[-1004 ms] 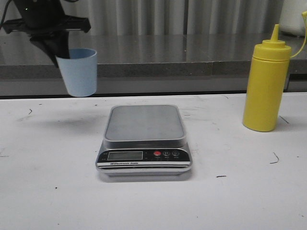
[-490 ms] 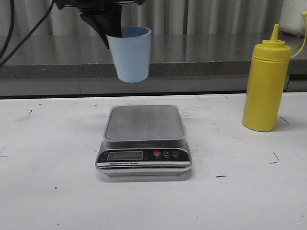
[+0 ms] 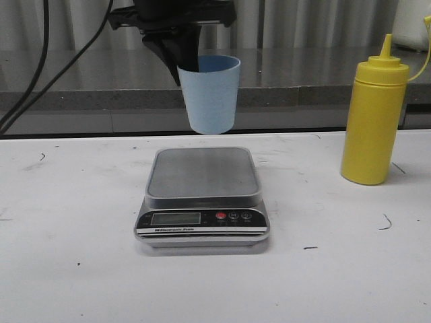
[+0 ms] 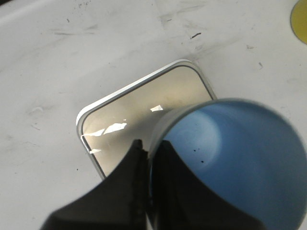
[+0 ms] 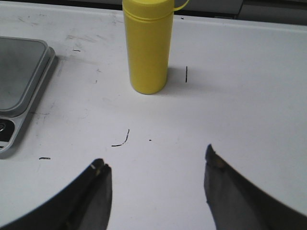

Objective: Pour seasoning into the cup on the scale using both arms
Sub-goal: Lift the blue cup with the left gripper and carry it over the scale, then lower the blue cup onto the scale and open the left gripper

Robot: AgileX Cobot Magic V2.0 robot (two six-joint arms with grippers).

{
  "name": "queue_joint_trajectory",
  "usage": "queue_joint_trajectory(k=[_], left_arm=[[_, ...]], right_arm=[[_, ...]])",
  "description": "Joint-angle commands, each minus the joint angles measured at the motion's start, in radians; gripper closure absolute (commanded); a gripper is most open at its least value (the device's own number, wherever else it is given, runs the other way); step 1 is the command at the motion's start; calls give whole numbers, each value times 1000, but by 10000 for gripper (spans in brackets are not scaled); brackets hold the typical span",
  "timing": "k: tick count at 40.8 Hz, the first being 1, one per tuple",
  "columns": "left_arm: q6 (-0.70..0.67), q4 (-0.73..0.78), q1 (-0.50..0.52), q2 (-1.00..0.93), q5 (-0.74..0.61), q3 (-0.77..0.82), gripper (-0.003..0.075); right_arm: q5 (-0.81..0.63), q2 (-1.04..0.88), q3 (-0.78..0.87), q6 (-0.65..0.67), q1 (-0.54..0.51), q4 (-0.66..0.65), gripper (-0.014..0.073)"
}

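Left gripper (image 3: 188,60) pinches the cup (image 3: 212,94) by its rim: one finger inside the wall, one outside, as the left wrist view shows (image 4: 144,158). A rim grip leaves the cup's base free, so it can be set flat without the fingers meeting the platform. Cup hangs upright, mouth up, looks empty inside; clear air between its base and the scale (image 3: 202,195).

From the front the cup sits above the rear of the platform, slightly right of centre. In the wrist view the cup (image 4: 225,163) overlaps one corner of the platform (image 4: 139,124), so it may not be centred yet. Judgement: a small correction, then a straight descent; an off-centre or tilted set-down could tip the cup on release.

Right gripper (image 5: 156,179): fingers partly open, holding nothing, low over bare table (image 5: 240,96). It faces the bottle (image 5: 146,43), which stands upright on the table, near the scale's right side but apart from it, nozzle up (image 3: 374,114). Open jaws aimed at the bottle's body suit a side grasp once the cup is down.

Scale display (image 3: 176,218) unreadable. Pouring not yet begun.
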Motion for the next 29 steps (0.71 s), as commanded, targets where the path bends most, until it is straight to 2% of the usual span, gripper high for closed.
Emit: queue_joint_trajectory(k=[1,8,29], left_arm=[[-64,9,-6,-37,-45,-34,740],[-151,67,-6,-4,-42,-34,740],[-154,67,-6,18,-10,-34,739]], right_arm=[[-60,5,-35,-7,-2,-8,144],[-60,5,-35,-7,-2,-8,144],[-57,5,-35,-7,-2,-8,144]])
